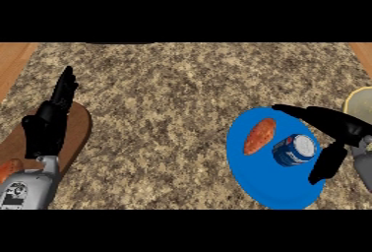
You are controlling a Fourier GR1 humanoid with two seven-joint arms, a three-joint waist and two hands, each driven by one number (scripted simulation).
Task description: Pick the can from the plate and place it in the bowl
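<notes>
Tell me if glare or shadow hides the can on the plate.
Head view: even light, no glare on the can; no shadow shows on the plate; the right robot hand, open around the can, leaves it visible; the bowl is cropped at right.

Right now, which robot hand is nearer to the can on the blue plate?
Right. The right robot hand is open just right of the can. The left robot hand rests far off at the view's left side.

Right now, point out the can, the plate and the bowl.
can [294, 151]: head view, on its blue side.
plate [267, 186]: head view, bare blue area near its lower rim.
bowl [361, 102]: head view, pale wall at the right edge.
</notes>
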